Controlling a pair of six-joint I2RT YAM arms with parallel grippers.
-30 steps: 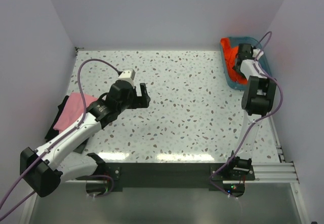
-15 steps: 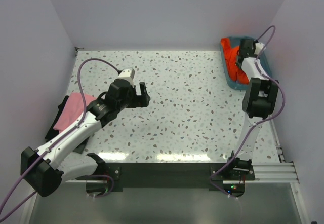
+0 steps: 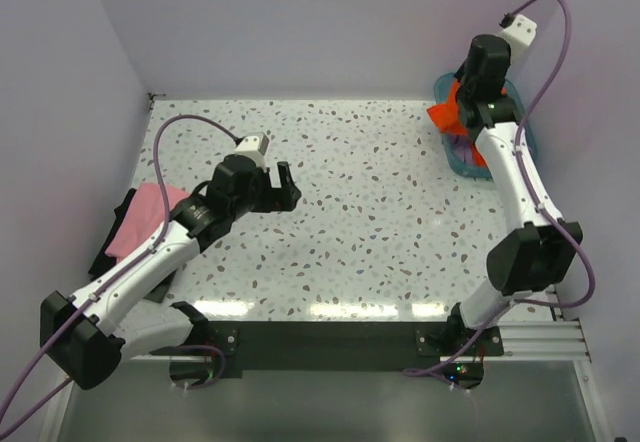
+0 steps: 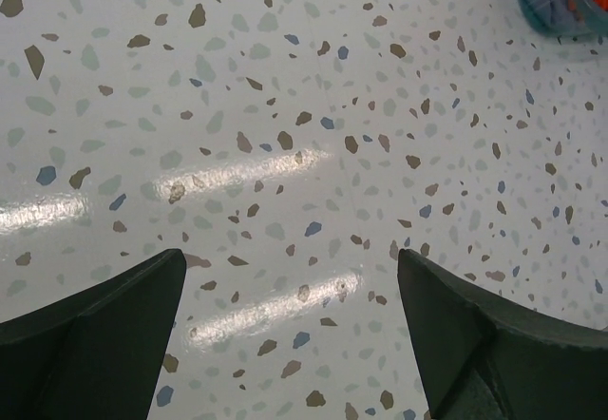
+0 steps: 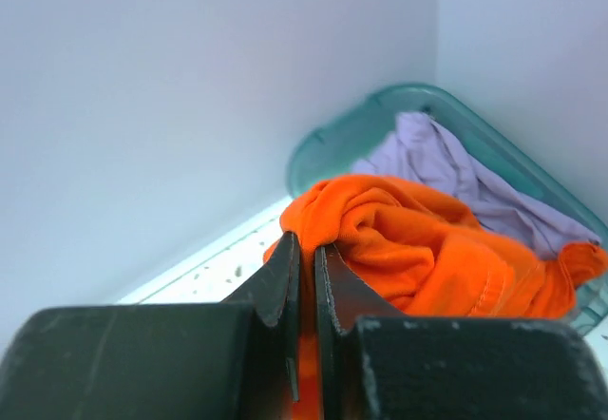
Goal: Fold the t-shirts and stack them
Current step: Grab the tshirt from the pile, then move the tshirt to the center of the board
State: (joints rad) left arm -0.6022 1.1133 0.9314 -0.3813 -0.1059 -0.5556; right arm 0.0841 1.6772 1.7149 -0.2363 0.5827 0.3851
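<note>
Top external shows you one white speckled table (image 3: 380,212). One teal plastic basket (image 3: 478,170) sits directly under your right gripper (image 5: 306,249). That gripper's fingers are pressed nearly together, pinching a fold of the one bright orange cloth t-shirt (image 5: 418,239). The shirt is bunched, its length trailing from the fingertips down and away into the basket. One crumpled lavender cloth t-shirt (image 5: 456,168) lies beyond it, inside the basket's far end. Well to the left of your left gripper (image 3: 285,187), one pink cloth t-shirt (image 3: 145,217) lies over one black cloth t-shirt (image 3: 112,252). The left gripper's fingers are spread wide, holding nothing.
</note>
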